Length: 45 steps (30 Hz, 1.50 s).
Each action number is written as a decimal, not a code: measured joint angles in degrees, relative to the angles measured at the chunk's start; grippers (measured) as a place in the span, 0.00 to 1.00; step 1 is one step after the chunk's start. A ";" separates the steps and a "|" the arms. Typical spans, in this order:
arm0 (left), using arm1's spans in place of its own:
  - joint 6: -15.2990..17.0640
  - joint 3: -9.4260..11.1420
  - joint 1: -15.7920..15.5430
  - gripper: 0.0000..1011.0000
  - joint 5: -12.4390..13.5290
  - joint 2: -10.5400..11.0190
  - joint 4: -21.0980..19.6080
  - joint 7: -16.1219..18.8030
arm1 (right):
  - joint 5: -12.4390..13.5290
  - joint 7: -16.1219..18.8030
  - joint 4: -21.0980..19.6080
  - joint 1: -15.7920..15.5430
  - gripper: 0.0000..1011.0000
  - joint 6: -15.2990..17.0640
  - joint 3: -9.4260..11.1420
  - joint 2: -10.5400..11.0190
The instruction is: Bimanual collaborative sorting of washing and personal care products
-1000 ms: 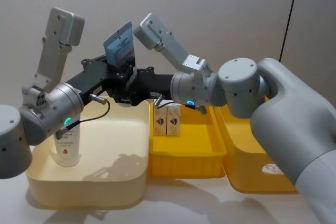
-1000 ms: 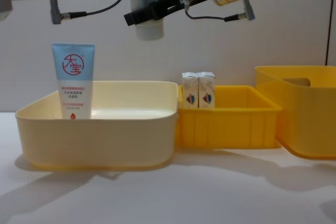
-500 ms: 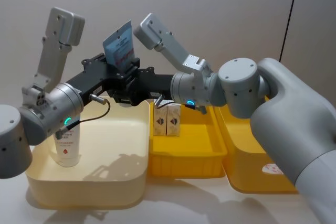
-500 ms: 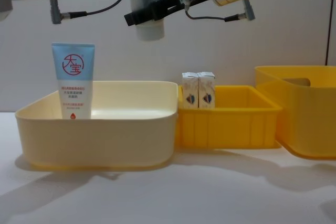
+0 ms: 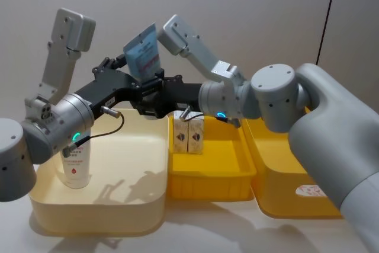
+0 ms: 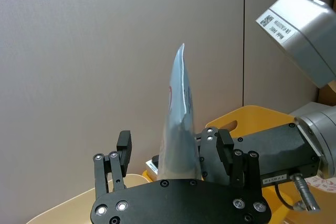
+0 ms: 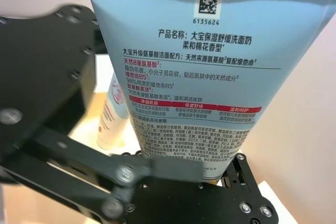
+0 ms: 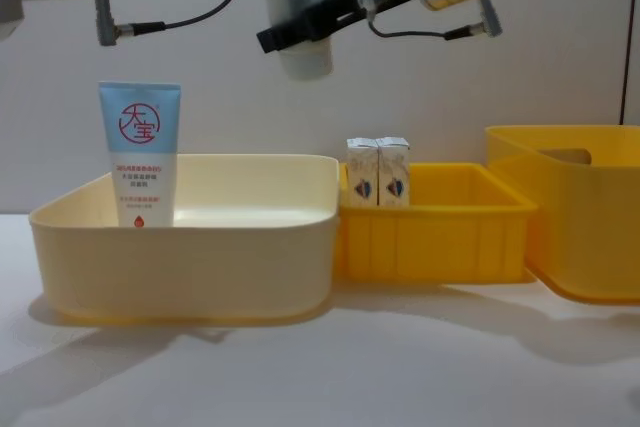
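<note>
The pale blue-white tube [image 5: 142, 53] hangs cap-down in the air above the far edge of my cream bin [image 5: 142, 205], and both my tools meet on it. My right tool [image 5: 155, 90] is clamped on its lower part, and my right wrist view shows the printed back face of the tube with its code and small text, filling the space between the black fingers [image 7: 247, 203]. My left wrist view sees the same tube edge-on, a thin tapering blade, with my left tool [image 6: 173, 153] spread wide and its fingers standing clear on either side. From the chest, its white cap [image 8: 305, 59] points down at about 12 o'clock over the bin. The second tube [image 8: 140, 155] stands upright inside the bin at 9 o'clock. Two small cartons [image 8: 379, 173] stand side by side in the yellow bin [image 8: 440, 237] at 3 o'clock.
</note>
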 joint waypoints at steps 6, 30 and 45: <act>0.00 0.00 0.00 0.99 0.01 0.00 0.01 0.00 | -0.98 -1.92 -2.19 -0.63 0.60 3.34 0.08 1.53; 0.00 0.00 -0.01 0.99 0.01 0.00 0.01 0.00 | -4.37 -13.63 -13.13 -5.15 0.60 19.62 4.61 7.23; 0.00 0.00 0.00 0.99 0.01 0.00 0.01 0.00 | -6.61 -22.12 -18.79 -8.18 0.60 29.01 9.06 9.97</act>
